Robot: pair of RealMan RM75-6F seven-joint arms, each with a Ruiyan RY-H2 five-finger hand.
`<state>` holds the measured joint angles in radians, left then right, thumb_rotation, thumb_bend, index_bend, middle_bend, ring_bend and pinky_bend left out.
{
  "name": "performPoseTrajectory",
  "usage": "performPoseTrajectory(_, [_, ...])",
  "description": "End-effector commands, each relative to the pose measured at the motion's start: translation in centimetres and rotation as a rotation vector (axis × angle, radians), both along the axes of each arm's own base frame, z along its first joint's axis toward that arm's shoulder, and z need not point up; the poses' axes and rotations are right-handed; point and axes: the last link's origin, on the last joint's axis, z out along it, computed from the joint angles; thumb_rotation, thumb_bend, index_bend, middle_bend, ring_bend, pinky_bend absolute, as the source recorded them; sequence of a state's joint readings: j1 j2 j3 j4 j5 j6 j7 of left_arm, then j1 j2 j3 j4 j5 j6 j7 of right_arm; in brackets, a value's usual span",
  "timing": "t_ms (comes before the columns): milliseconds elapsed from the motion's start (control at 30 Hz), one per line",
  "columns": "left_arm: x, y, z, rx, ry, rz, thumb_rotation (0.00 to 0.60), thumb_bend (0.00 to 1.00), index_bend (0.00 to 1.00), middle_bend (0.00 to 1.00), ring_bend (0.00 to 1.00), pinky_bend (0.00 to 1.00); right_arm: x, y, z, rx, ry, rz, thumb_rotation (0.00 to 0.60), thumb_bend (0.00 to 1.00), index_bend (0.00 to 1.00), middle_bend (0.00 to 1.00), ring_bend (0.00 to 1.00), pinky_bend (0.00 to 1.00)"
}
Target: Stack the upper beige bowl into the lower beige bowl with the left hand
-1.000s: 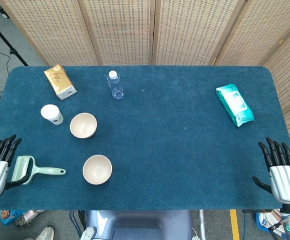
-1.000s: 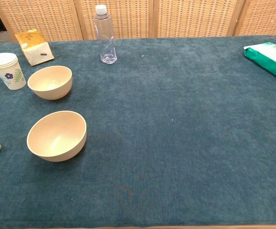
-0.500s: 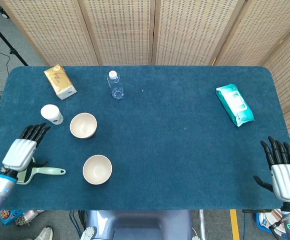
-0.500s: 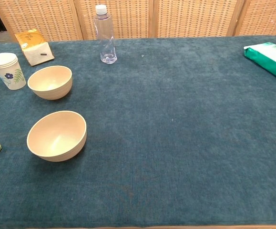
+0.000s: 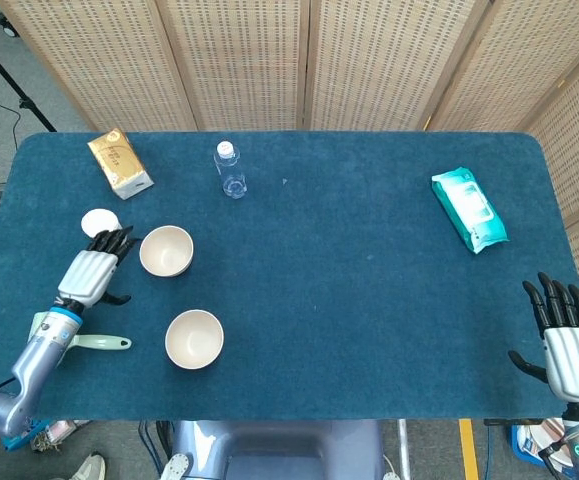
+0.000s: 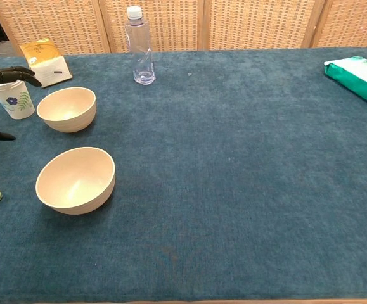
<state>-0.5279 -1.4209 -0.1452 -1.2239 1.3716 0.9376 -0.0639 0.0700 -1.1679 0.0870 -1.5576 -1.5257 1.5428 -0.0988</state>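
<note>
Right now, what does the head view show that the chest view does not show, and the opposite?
Only the head view shows the right hand, open at the table's near right corner, and most of the green brush's handle.

Only the chest view shows the flower print on the paper cup.

Both show the left hand, open beside the upper beige bowl, the lower beige bowl, the water bottle, the orange packet and the wipes pack.

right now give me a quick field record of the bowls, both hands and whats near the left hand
upper beige bowl: upright on table, not held
lower beige bowl: upright, empty, nearer the robot
left hand: open, just left of upper bowl, not touching it
right hand: open, at table's near right edge
paper cup: partly behind left hand's fingers
green scoop: beside left forearm
</note>
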Motion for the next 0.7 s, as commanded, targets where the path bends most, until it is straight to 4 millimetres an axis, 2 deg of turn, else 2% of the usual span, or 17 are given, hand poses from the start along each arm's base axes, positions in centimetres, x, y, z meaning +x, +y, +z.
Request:
performPoseTrajectory(33, [0.0, 0.3, -0.7, -0.005, -0.005, 0.008, 0.600, 0.23, 0.24, 0.00, 0.00, 0.00, 0.0, 0.0, 0.0, 0.000, 0.000, 0.000, 0.600, 0.00, 0.00, 0.00, 0.00, 0.00])
performPoseTrajectory(167, [0.3, 0.8, -1.7, -0.004, -0.006, 0.007, 0.600, 0.27, 0.29, 0.00, 0.00, 0.00, -0.1, 0.0, -0.1, 0.003, 0.001, -0.003, 0.600, 0.00, 0.00, 0.00, 0.00, 0.00])
performPoseTrajectory(500, [1.2, 1.8, -3.3, 0.004, 0.015, -0.013, 0.600, 0.29, 0.37, 0.00, 0.00, 0.00, -0.2, -0.2, -0.2, 0.006, 0.003, -0.015, 0.600, 0.00, 0.00, 0.00, 0.00, 0.00])
performPoseTrajectory(700, [1.8, 2.3, -3.9, 0.010, -0.004, -0.011, 0.600, 0.33, 0.49, 0.00, 0.00, 0.00, -0.2, -0.2, -0.2, 0.004, -0.001, -0.012, 0.600, 0.00, 0.00, 0.00, 0.00, 0.00])
